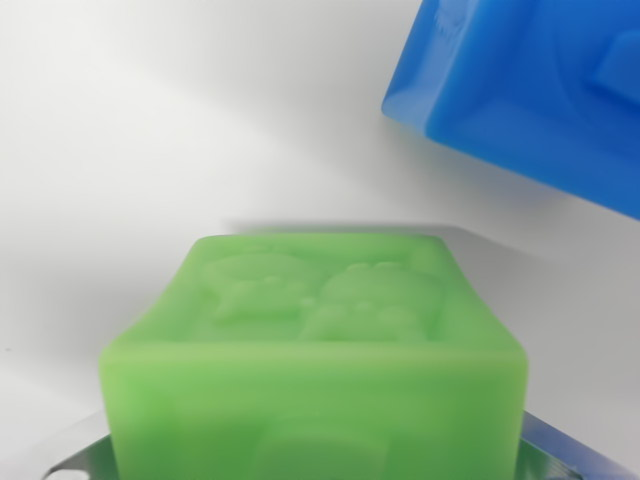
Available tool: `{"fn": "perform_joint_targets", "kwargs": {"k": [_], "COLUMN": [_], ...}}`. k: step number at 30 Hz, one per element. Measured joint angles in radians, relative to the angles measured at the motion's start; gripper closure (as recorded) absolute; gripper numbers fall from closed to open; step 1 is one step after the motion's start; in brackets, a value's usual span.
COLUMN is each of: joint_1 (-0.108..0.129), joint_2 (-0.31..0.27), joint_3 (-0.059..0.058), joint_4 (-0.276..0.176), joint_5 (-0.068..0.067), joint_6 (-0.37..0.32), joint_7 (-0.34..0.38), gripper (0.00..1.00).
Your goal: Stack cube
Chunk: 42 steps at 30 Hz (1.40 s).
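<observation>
A green cube [315, 350] with raised figures on its top face fills the lower middle of the wrist view. Metal fingertips [85, 460] show at the bottom left and bottom right, pressed against the cube's two sides, so my gripper [315, 465] is shut on it. A blurred shadow lies on the white surface just beyond the cube's far edge. A blue cube [530, 90] sits at the upper right, turned at an angle and cut off by the frame edge. It is apart from the green cube.
The white surface [180, 130] spreads across the upper left and middle of the view. Nothing else shows.
</observation>
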Motion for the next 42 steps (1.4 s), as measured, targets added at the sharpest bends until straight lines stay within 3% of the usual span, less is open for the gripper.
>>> {"fn": "perform_joint_targets", "kwargs": {"k": [34,42], "joint_1": [-0.012,-0.014], "joint_2": [-0.194,-0.185], "joint_3": [0.018,0.013], "joint_4": [-0.034,0.002], "joint_5": [0.015,0.022], "joint_6": [-0.156,-0.184], "joint_7": [-0.009,0.006], "gripper": [1.00,1.00]}}
